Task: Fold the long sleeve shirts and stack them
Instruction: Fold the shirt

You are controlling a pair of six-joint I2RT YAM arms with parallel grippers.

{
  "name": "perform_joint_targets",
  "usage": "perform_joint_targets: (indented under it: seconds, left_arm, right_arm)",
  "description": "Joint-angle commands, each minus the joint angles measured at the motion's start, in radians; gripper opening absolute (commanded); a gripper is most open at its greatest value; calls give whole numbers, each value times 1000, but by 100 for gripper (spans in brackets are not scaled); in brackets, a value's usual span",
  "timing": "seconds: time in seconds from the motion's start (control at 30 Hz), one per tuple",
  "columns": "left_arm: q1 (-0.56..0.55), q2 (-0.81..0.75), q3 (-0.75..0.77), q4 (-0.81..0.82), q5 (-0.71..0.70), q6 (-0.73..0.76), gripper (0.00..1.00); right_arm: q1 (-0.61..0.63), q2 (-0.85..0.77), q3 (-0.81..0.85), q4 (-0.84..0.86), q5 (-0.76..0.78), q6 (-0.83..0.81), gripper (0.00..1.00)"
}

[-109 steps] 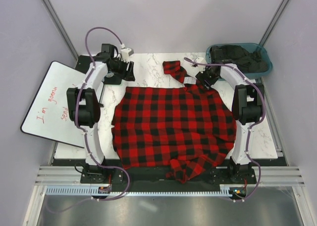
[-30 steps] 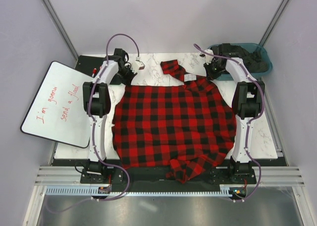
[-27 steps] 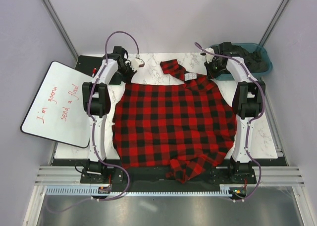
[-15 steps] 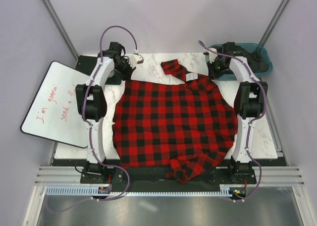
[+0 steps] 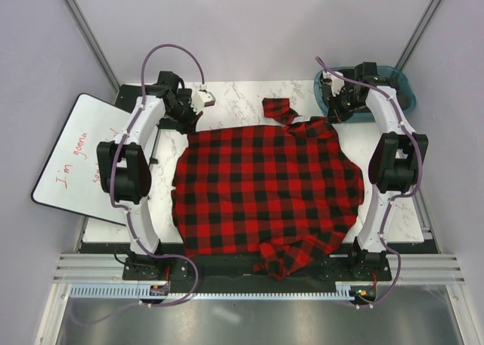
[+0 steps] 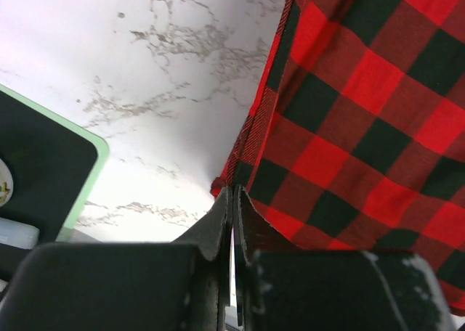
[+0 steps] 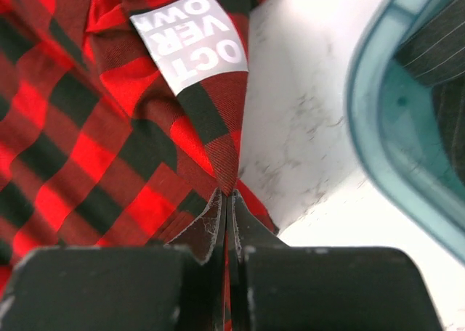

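A red-and-black checked long sleeve shirt [image 5: 265, 186] lies spread over the marble table [image 5: 234, 103]. One sleeve cuff [image 5: 276, 107] lies past its far edge, and another sleeve [image 5: 291, 258] hangs over the near edge. My left gripper [image 5: 189, 112] is shut on the shirt's far left corner; in the left wrist view the jaws [image 6: 232, 199] pinch the hem of the shirt [image 6: 349, 128]. My right gripper [image 5: 338, 110] is shut on the far right corner. The right wrist view shows its tips [image 7: 227, 197] clamped on fabric [image 7: 73, 128] just below the white neck label [image 7: 200, 41].
A teal bin [image 5: 399, 79] holding dark clothes stands at the far right corner, its rim [image 7: 367, 128] close to my right gripper. A whiteboard [image 5: 76, 160] with red writing leans off the left side. A black green-edged pad [image 6: 36, 171] lies beside my left gripper.
Both grippers have moved apart, left one leftward and right one toward the bin, drawing the shirt's far edge straight. The collar and sleeve cuff shifted right.
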Motion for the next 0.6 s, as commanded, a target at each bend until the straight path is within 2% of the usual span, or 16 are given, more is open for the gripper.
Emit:
perform_joint_targets:
  seconds: [0.0, 0.37, 0.57]
  left_arm:
    - [6, -131, -86, 8, 39, 53, 2]
    - [4, -297, -348, 31, 45, 125, 2]
    - [3, -311, -494, 65, 31, 134, 2]
  right_arm:
    - [-7, -115, -84, -77, -56, -74, 0]
    - [-9, -302, -351, -103, -18, -167, 0]
    - [-10, -306, -462, -94, 11, -203, 0]
